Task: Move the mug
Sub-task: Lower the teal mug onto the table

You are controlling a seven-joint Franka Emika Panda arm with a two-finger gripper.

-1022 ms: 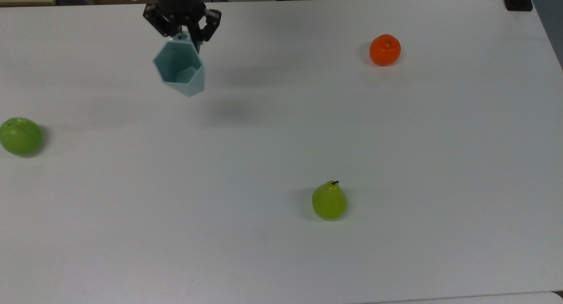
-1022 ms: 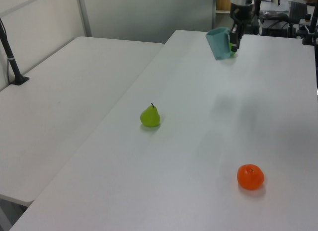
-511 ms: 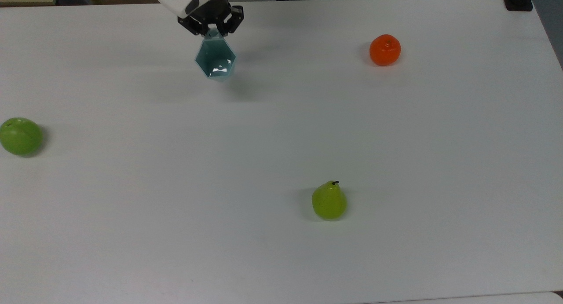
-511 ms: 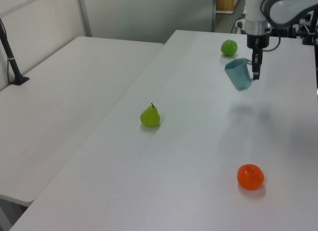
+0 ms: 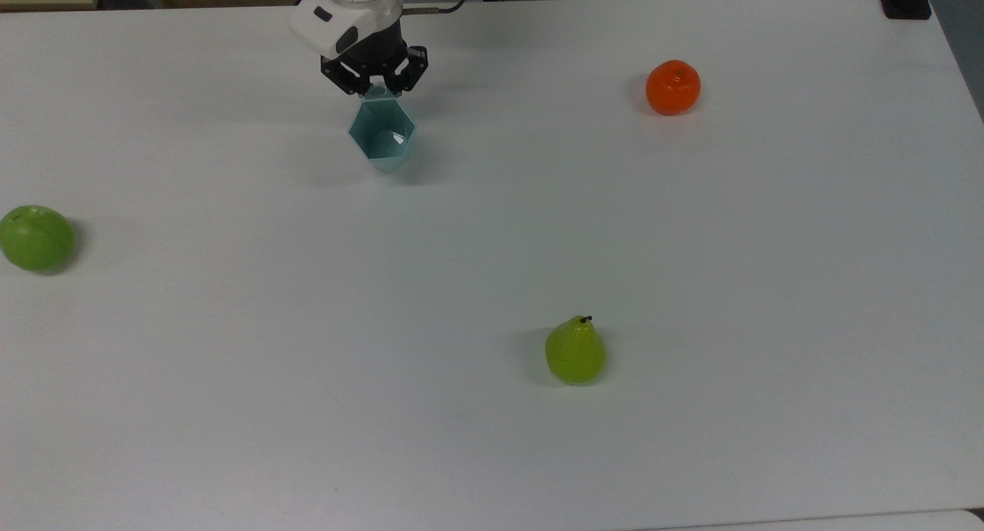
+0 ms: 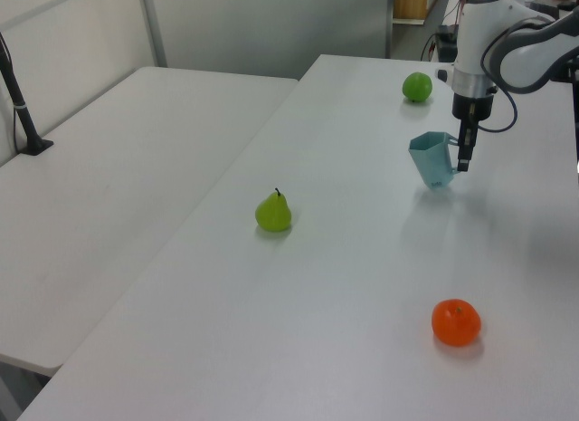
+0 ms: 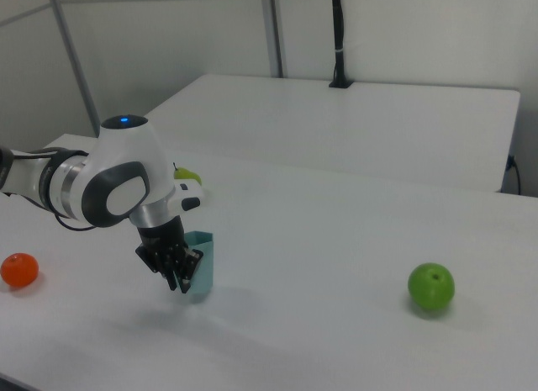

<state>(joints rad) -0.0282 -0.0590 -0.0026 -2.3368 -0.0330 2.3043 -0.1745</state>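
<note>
The black two-finger gripper (image 5: 374,87) is closed on the small tab handle of the pale blue-teal faceted mug (image 5: 382,136), pinching it between the fingers at the mug's far edge in the top view. The mug has a hexagonal rim and walls that taper to a narrower base; it is upright with its open mouth up, at or just above the white table (image 5: 492,285), and whether the base touches cannot be told. It is near the top view's upper edge, left of centre. In the left view the white arm (image 6: 488,36) bends over and points the gripper (image 6: 463,158) straight down beside the mug (image 6: 433,159). In the right view the gripper (image 7: 179,273) is low at the mug's (image 7: 200,262) side.
</note>
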